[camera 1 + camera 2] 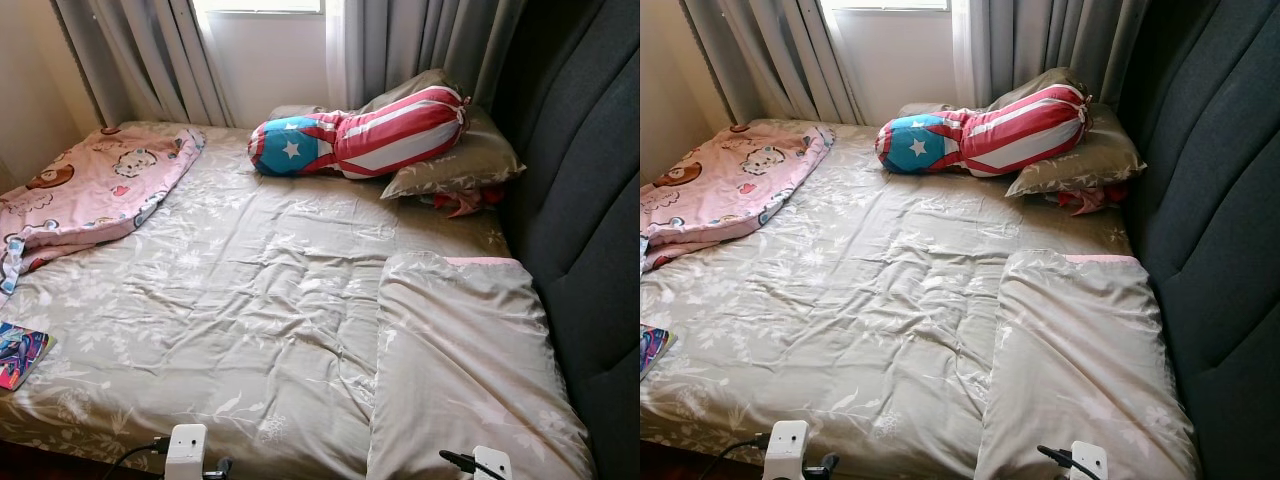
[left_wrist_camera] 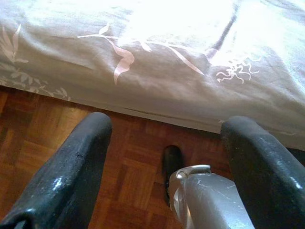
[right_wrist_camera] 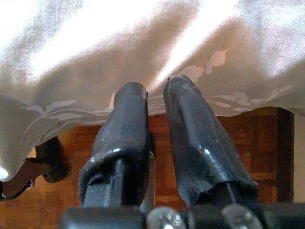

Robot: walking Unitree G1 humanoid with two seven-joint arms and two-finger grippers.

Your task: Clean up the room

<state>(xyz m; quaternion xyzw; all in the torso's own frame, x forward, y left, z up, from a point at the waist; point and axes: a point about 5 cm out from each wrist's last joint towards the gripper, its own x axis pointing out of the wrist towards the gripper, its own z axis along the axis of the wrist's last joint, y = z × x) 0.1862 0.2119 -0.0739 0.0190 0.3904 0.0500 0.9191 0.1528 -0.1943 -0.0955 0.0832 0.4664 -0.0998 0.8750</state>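
Observation:
A bed [image 1: 250, 300] with a crumpled beige floral sheet lies before me. A pink cartoon blanket [image 1: 95, 190] is bunched at its far left. At the head lies a red, white and blue star bolster [image 1: 355, 135], leaning on grey pillows [image 1: 460, 160]. A large beige pillow [image 1: 465, 370] rests at the near right. A colourful book [image 1: 18, 355] sits at the bed's left edge. Both arms hang low at the bed's near edge. My left gripper [image 2: 167, 126] is open above the wooden floor. My right gripper [image 3: 155, 88] is shut on nothing, close to the hanging sheet.
A dark padded headboard [image 1: 590, 200] runs along the right side. Grey curtains [image 1: 150, 60] and a window stand behind the bed. Parquet floor [image 2: 43, 129] lies below the bed's edge, and a robot foot [image 2: 171, 164] stands on it.

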